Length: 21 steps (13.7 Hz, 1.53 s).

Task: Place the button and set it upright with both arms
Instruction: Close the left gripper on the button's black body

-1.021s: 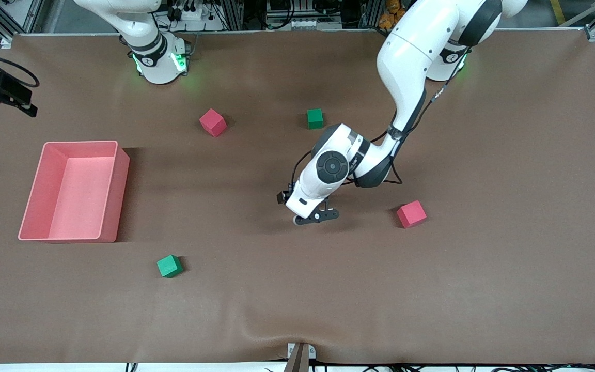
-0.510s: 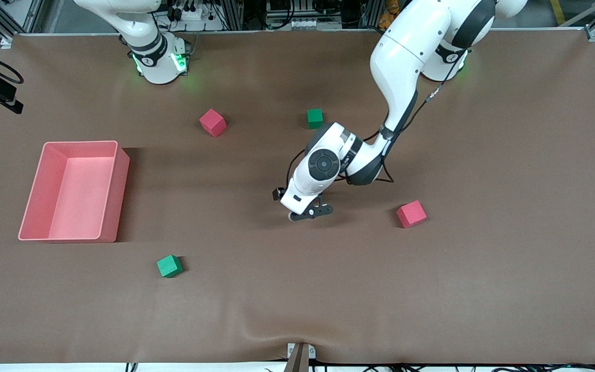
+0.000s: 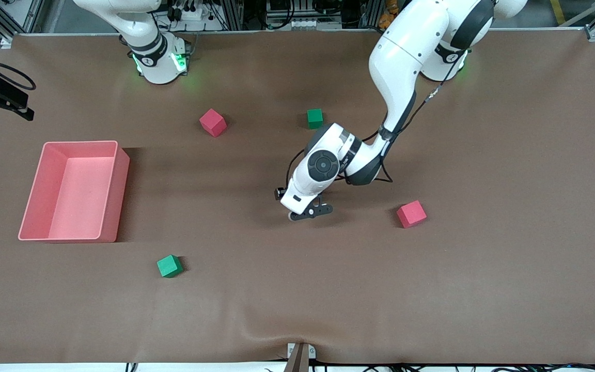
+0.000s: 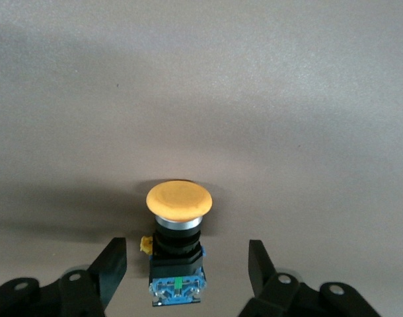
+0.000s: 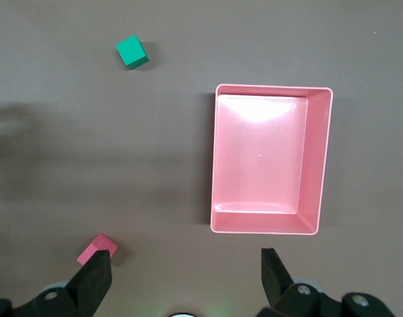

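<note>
Lately slid a short way toward the right arm's end of the brown mat-covered surface (image 3: pixel 483 284) with the left end effector (image 3: pixel 312 211), then all but halted over the last half-second, low over the middle. Spread wide there, black fingers (image 4: pixel 112 264) flanking but not touching the small push-button with the round orange cap, black body and bluish end (image 4: pixel 178 228). Apparently lying on its side between those fingers, cap pointing away from the wrist; hidden under the arm in the front view. Probably means lining-up done and closing due next: not yet gripped, not yet upright. Meanwhile waiting up high at the right arm's end with the right end effector (image 5: pixel 186 267), likewise spread apart and empty, looking down on the pink rectangular plastic bin (image 5: pixel 271 158), though drifted slightly. Worth minding: could roll under a squeeze on the rounded cap.
</note>
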### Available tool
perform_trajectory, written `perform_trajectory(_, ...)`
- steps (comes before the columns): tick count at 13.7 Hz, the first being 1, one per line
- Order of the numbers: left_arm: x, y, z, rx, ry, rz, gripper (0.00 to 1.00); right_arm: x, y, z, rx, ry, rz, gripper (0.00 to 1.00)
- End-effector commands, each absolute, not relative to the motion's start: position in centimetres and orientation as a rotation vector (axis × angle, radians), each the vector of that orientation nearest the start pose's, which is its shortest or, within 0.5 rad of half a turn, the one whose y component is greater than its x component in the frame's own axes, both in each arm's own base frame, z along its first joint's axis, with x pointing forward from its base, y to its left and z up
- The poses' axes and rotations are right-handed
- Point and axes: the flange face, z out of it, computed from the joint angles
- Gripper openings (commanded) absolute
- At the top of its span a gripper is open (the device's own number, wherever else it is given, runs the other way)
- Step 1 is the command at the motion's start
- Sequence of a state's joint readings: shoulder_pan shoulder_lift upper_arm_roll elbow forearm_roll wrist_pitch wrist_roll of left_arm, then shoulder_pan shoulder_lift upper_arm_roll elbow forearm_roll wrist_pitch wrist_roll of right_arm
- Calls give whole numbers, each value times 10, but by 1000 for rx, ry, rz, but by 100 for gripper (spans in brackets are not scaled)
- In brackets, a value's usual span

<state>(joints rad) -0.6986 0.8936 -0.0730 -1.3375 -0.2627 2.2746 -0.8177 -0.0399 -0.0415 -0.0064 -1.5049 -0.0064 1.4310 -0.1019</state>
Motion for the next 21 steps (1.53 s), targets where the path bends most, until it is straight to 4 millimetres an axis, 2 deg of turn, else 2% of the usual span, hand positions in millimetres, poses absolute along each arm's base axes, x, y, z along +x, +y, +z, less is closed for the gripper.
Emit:
perform_trajectory(1, 540, -518, 193, -3331, -437, 267, 82, 530, -28, 663, -3148, -109, 59, 100)
perform_trajectory(3, 539, -517, 191, -3327, -433, 270, 82, 532, -27, 652, -3147, -95, 76, 100)
perform_trajectory(8, 536, -518, 187, -3321, -425, 279, 79, 530, -20, 651, -3131, 83, 89, 100)
perform_trajectory(14, 534, -516, 180, -3306, -428, 300, 73, 526, -15, 648, -3106, 45, 130, 100)
perform_trajectory(15, 533, -516, 179, -3302, -428, 305, 66, 526, -16, 648, -3106, 47, 130, 100)
perform_trajectory(19, 531, -516, 178, -3294, -424, 318, 27, 526, -17, 647, -3106, 49, 135, 100)
perform_trajectory(21, 531, -516, 178, -3290, -422, 326, 15, 526, -18, 645, -3105, 52, 142, 100)
